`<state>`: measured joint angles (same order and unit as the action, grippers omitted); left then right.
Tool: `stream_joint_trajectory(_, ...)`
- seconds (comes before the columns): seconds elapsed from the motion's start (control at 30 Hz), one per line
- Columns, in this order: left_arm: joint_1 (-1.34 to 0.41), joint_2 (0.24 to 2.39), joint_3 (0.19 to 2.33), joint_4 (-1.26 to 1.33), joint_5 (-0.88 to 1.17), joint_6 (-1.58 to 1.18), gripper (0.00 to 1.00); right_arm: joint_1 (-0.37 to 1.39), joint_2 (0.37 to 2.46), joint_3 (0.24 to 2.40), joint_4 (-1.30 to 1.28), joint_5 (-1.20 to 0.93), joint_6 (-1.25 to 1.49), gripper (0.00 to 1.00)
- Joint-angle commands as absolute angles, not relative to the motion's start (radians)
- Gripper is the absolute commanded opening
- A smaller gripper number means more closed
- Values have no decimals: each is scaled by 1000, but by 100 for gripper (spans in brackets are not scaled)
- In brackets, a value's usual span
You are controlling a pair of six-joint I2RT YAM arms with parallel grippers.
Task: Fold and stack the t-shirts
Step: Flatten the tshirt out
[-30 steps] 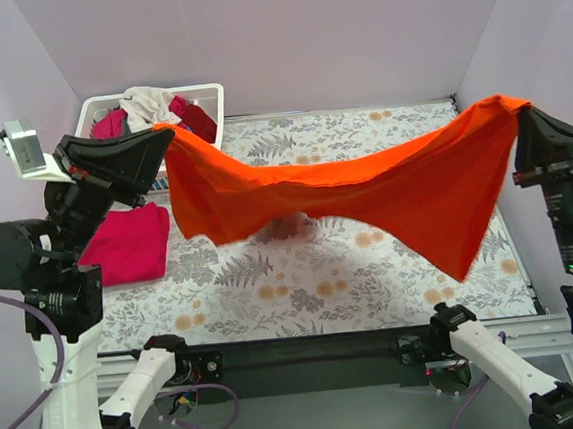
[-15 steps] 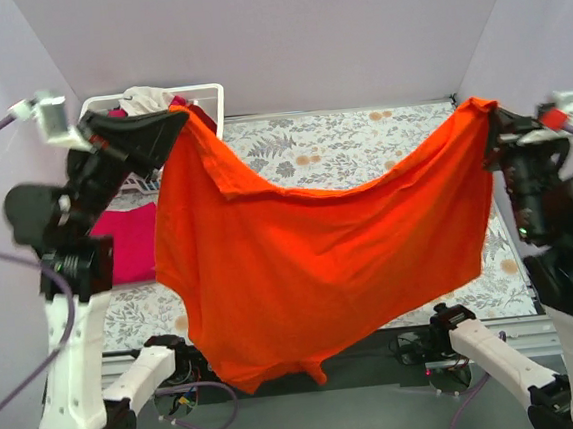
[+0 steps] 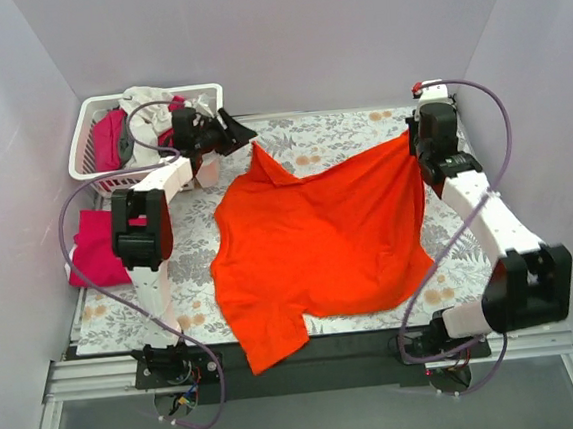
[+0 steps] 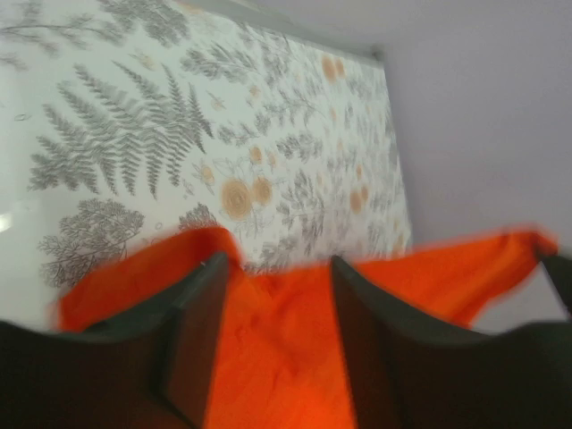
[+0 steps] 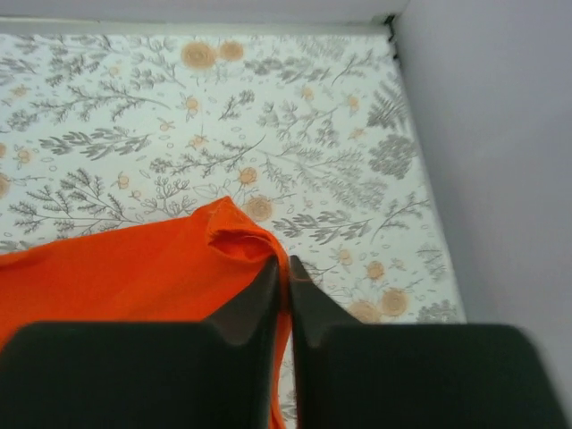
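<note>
Lowered from mid-air, the orange t-shirt (image 3: 319, 242) lies spread on the worktop (image 3: 359, 128). Left pincer (image 4: 277, 261) gapes open; right pincer (image 5: 284, 264) grips the far-right corner. Laying-out seems done; folding should follow.

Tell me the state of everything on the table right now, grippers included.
orange shirt: spread out on the table, near corner over the front edge
pink shirt: lying at the left side, looks folded
basket: heaped with clothes
left gripper: open
right gripper: shut on the orange shirt's corner

orange t-shirt (image 3: 319, 242) outspread, magenta t-shirt (image 3: 89, 254) at left
</note>
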<state>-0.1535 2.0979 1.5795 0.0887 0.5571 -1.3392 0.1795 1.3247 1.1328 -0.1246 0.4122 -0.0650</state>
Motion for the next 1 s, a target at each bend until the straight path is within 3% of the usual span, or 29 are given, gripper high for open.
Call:
stream_joint_trajectory(0.0, -161, 2104, 1727, 153, 543, -1368, 60, 104, 1498, 1240, 80, 247, -8, 17)
stream_joint_trajectory(0.07, -170, 2109, 1732, 202, 542, -1368, 76, 100, 1548, 1284, 74, 197, -8, 28)
stream_joint_trajectory(0.1, -175, 2103, 1732, 207, 535, -1353, 84, 100, 1563, 1295, 77, 177, -8, 40)
stream_joint_trajectory(0.2, -199, 2062, 1697, 215, 520, -1307, 85, 101, 1549, 1273, 97, 161, -8, 61)
stream_joint_trajectory(0.23, -202, 2050, 1684, 224, 522, -1301, 85, 100, 1542, 1249, 103, 164, -8, 63)
stream_joint_trajectory(0.4, -227, 1967, 1586, 252, 520, -1253, 86, 100, 1461, 1146, 115, 135, 8, 64)
stream_joint_trajectory(0.7, -420, 1758, 1381, 206, 359, -1137, 86, 101, 1350, 911, 124, 9, 61, 64)
stream_joint_trajectory(0.97, -479, 1602, 973, 290, 272, -1175, 86, 104, 1512, 977, 130, -74, 74, 63)
